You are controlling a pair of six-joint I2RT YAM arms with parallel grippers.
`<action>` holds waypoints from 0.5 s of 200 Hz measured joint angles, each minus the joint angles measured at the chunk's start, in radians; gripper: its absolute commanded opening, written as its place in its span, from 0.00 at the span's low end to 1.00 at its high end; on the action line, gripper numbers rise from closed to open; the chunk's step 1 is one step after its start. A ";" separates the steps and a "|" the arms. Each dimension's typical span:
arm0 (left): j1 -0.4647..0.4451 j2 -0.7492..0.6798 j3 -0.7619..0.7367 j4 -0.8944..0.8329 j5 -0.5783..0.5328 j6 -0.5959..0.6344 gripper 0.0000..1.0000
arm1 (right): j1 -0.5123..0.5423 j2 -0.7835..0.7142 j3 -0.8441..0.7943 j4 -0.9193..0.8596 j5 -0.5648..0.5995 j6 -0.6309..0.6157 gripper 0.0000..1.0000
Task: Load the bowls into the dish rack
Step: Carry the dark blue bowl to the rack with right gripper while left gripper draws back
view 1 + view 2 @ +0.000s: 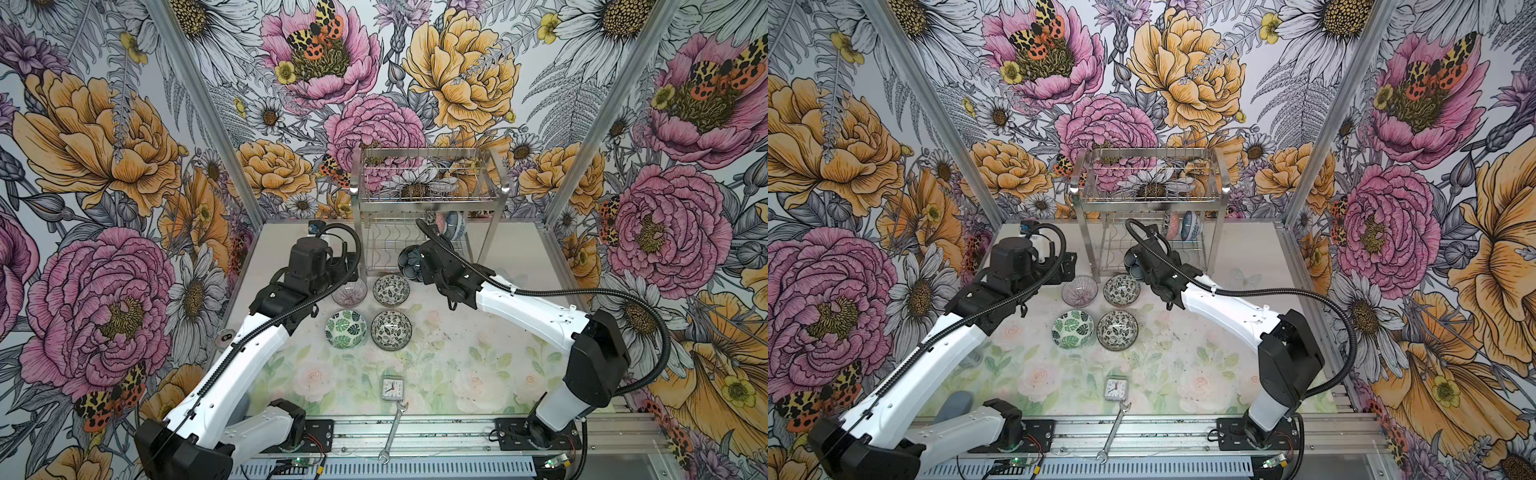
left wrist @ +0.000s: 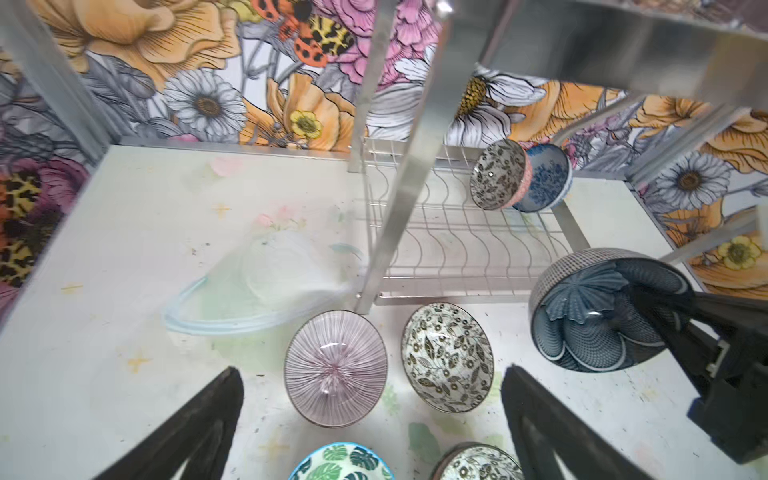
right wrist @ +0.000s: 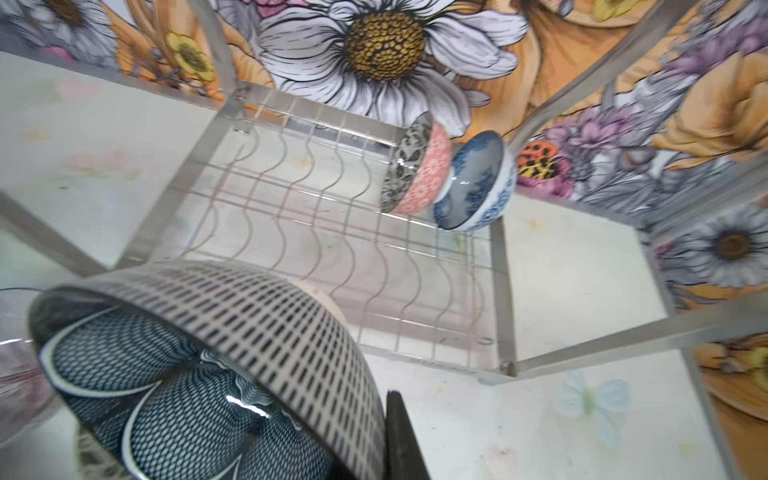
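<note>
The dish rack point(image 1: 428, 199) stands at the back of the table. On its lower tier two bowls stand on edge: a blue-white one point(image 1: 455, 224) and a pink-sided one point(image 3: 424, 170). My right gripper point(image 3: 368, 399) is shut on the rim of a dark blue petal bowl point(image 1: 408, 262), held tilted just in front of the rack's lower tier. On the table lie a pink bowl point(image 1: 349, 292), a green leaf bowl point(image 1: 345, 329) and two black-white floral bowls point(image 1: 390, 290) point(image 1: 391, 330). My left gripper point(image 2: 372, 370) hangs open above the pink bowl, holding nothing.
A small alarm clock point(image 1: 392, 388) and a wrench point(image 1: 392, 432) lie near the front edge. The rack's front left leg point(image 2: 395, 199) rises close to the left gripper. Flowered walls close in the left, right and back sides.
</note>
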 measured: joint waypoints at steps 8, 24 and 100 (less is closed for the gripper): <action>0.030 -0.016 0.000 -0.011 0.025 0.012 0.99 | 0.000 0.021 0.000 0.021 0.057 -0.042 0.00; 0.069 -0.027 0.001 -0.039 0.063 0.048 0.99 | 0.002 0.072 0.005 0.078 0.159 -0.135 0.00; 0.219 -0.002 -0.032 -0.098 0.166 0.203 0.99 | -0.013 0.344 0.091 0.563 0.341 -0.676 0.00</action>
